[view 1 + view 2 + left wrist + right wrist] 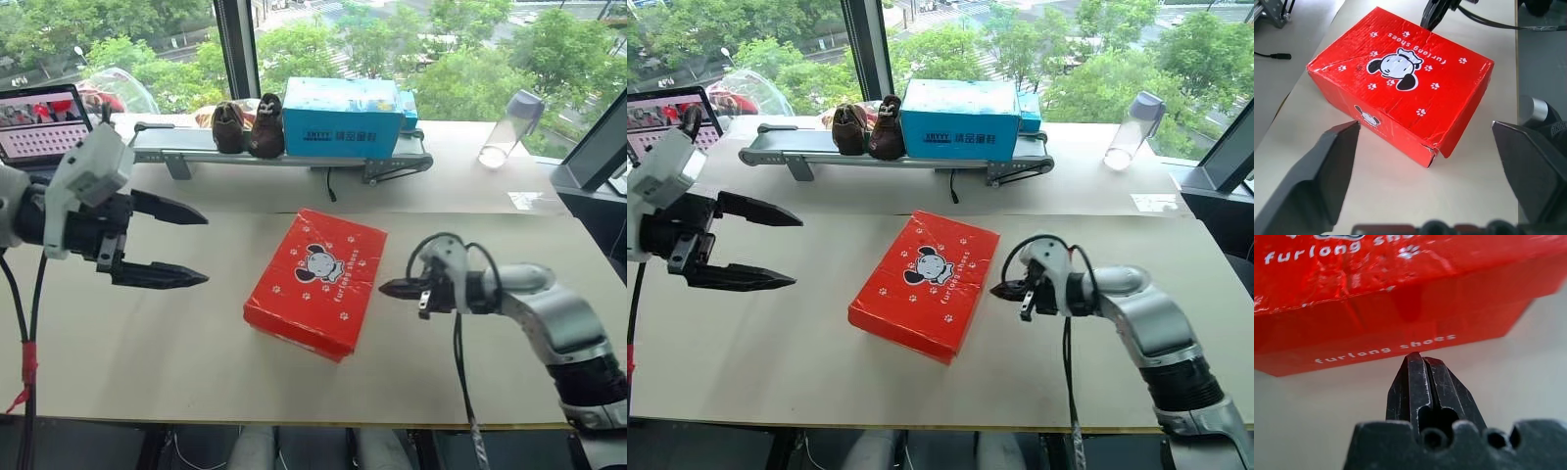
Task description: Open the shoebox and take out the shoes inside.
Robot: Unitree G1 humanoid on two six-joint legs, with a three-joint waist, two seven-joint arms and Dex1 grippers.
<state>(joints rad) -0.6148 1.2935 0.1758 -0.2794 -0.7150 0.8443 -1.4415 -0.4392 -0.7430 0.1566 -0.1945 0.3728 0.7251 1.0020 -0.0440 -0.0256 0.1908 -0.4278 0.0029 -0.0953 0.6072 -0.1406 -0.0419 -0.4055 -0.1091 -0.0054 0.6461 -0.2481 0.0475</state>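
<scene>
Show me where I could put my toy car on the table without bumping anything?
Bare tabletop lies between the open left gripper and the red cardboard shoebox, and along the near edge. It is tight between that box and the shut right gripper. The back is crowded: blue box, dark brown shoes.

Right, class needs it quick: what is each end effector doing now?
Left end effector: open, holding nothing.
Right end effector: closed, empty, beside the shoebox.
</scene>
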